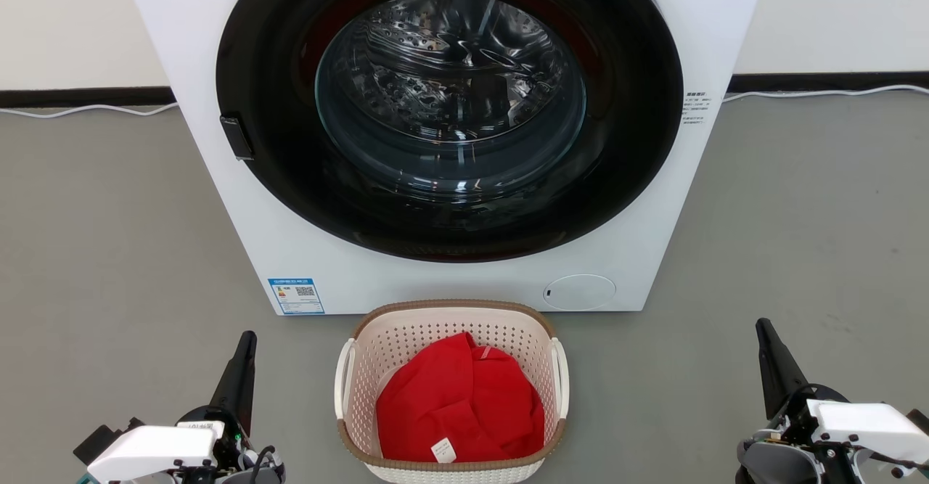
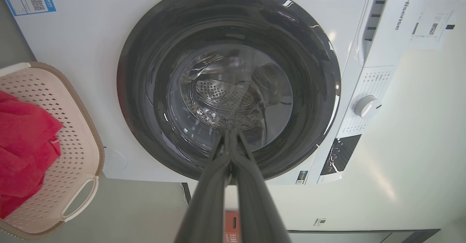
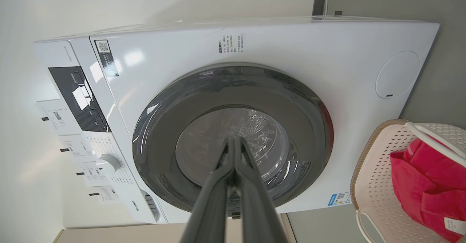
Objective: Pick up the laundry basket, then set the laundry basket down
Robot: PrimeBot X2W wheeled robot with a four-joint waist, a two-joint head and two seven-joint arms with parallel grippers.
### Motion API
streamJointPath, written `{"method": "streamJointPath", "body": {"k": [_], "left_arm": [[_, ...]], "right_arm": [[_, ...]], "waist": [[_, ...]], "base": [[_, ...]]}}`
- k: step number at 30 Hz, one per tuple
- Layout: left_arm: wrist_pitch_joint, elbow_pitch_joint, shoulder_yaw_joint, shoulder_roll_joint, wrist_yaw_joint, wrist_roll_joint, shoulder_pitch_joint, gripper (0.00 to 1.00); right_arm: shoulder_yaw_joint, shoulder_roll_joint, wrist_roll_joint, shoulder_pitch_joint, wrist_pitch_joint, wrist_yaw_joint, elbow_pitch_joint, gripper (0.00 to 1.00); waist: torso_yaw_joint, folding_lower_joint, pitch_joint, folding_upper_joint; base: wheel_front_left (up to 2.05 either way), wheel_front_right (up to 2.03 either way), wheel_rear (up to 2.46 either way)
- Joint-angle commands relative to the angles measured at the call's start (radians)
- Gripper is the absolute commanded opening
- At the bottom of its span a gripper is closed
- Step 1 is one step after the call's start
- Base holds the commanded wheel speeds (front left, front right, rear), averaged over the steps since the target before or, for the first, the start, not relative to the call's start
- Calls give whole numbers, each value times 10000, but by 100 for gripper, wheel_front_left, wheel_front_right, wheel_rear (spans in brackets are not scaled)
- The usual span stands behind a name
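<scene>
Left edge of my head feed: a white cable (image 1: pixel 72 109) lies on the grey floor (image 1: pixel 109 252) by the wall. Lower left, my left end effector (image 1: pixel 245 346) is above the floor. Its fingers are pressed together with nothing between them, and they point toward the washer (image 1: pixel 653 237). It is well apart from the laundry basket (image 1: pixel 450 304), on the basket's left. In the left wrist feed the same finger tips meet in front of the door (image 2: pixel 229 82), with the basket at that feed's left edge.

Centre: the washer is white with a round dark door, which is shut, and the drum shows through the glass. A blue label (image 1: pixel 295 295) sits low on its front, left of the basket.

The laundry basket stands upright on the floor just in front of the washer, below the door and between my two arms. I can't tell if its far rim touches the washer. It has cream perforated walls, a brown rim and a white handle (image 1: pixel 342 379) on each side. Neither handle is touched. Inside is a crumpled red garment (image 1: pixel 457 397) with a small white tag at its near edge.

Right of the basket there is a round cover (image 1: pixel 578 292) low on the washer front. Lower right, my right end effector (image 1: pixel 766 335) has its fingers closed flat together and carries nothing. It is well apart from the basket, on the basket's right. In the right wrist feed the basket and the red garment sit at the right edge.
</scene>
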State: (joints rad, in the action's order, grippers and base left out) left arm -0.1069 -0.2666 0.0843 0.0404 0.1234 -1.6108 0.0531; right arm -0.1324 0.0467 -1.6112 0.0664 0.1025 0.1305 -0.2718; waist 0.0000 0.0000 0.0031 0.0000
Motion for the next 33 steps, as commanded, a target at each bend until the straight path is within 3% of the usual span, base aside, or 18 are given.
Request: {"method": "streamJointPath", "body": {"k": [1,21,22,33], "left_arm": [[-60,218,292,98,73,19,549,0],[-60,218,292,98,73,19,549,0],[4,-29,-4,-3,-2,-1,-18,100],[42,-116,91,-55,1,-46,-267,100]], "right_arm": [[190,35,23,415,105,2,271,0],[190,35,23,415,104,2,271,0],[7,0,1,-23,-2,0,-31,100],[335,-42,98,-248,-248,0,-34,100]], "waist": [[0,0,0,0],[0,0,0,0],[0,0,0,0],[-1,15,-9,0]], "base": [[0,0,0],[0,0,0],[0,0,0],[0,0,0]]}}
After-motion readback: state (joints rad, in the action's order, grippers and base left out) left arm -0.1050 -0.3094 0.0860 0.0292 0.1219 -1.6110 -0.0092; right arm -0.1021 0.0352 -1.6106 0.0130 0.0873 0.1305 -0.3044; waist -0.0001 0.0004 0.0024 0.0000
